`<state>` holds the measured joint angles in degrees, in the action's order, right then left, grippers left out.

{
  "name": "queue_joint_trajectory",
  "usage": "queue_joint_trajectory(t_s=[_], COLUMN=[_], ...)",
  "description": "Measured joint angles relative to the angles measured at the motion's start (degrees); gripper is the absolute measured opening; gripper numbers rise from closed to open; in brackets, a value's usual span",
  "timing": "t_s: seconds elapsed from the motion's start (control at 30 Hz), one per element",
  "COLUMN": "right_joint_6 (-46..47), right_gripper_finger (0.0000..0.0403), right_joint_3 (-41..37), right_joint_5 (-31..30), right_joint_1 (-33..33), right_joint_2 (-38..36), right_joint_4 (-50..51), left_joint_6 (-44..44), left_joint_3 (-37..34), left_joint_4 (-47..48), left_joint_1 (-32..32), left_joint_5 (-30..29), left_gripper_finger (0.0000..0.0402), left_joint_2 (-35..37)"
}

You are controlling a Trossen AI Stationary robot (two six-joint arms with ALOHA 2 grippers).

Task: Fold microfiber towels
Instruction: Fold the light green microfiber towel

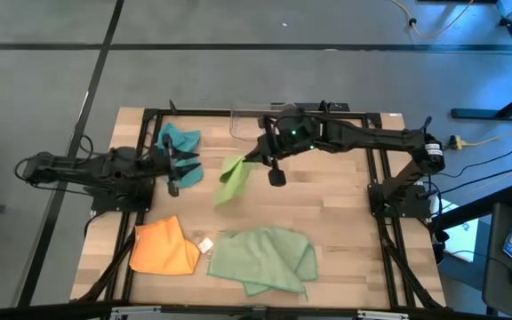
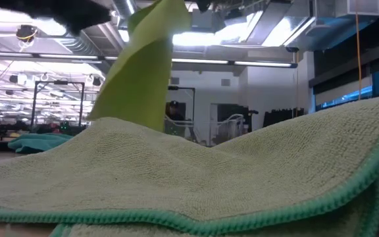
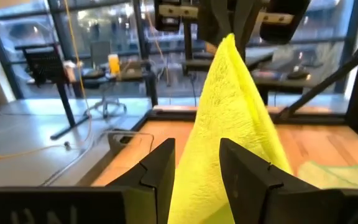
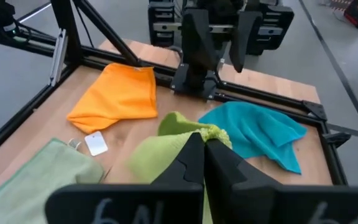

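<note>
Left of centre in the high view, my left gripper (image 1: 174, 169) sits fingers apart, holding nothing, high above the teal towel (image 1: 180, 138). At frame centre my right gripper (image 1: 254, 158) is pinched tight on a corner of the lime green towel (image 1: 231, 180), which hangs lifted off the table. Lower left lies the orange towel (image 1: 163, 248); lower centre, the pale sage green towel (image 1: 265, 258), flat and rumpled. Surface: wooden table (image 1: 345, 204) in a dark frame. Beyond: grey floor; glass-walled workshop.
</note>
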<state>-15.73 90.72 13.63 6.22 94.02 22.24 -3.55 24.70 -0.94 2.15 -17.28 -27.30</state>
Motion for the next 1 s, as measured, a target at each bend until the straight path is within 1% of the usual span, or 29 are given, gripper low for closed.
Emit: queue_joint_trajectory(t_s=[0.13,0.27,0.43,0.57,0.63,0.83,1.0], right_joint_6=[0.0,0.1,0.2,0.2,0.2,0.2,0.2], right_gripper_finger=[0.0,0.0001,0.0001,0.0001,0.0001,0.0001,0.0001], right_joint_3=[0.0,0.0,0.0,0.0,0.0,0.0,0.0], right_joint_5=[-0.9,-2.0,-2.1,-2.1,-2.1,-2.9,-4.1], right_joint_1=[0.4,1.3,2.2,2.6,2.6,2.6,2.7], right_joint_2=[0.0,0.0,-0.1,-0.1,-0.1,-0.1,-0.1], right_joint_4=[0.2,0.6,0.6,0.5,0.5,0.5,0.8], left_joint_6=[0.0,0.1,0.5,0.5,0.5,0.5,0.4], left_joint_3=[7.8,13.0,15.5,16.8,17.6,19.7,20.5], left_joint_4=[0.5,1.5,2.1,-1.5,-2.7,-2.4,-0.8], left_joint_1=[0.0,0.0,0.0,0.0,0.0,0.0,0.0], left_joint_5=[0.0,1.8,2.0,2.1,1.8,1.1,-5.7], left_gripper_finger=[0.0118,0.0118,0.0118,0.0118,0.0118,0.0118,0.0118], left_joint_2=[-8.6,-15.1,-23.6,-29.8,-32.0,-37.3,-38.4])
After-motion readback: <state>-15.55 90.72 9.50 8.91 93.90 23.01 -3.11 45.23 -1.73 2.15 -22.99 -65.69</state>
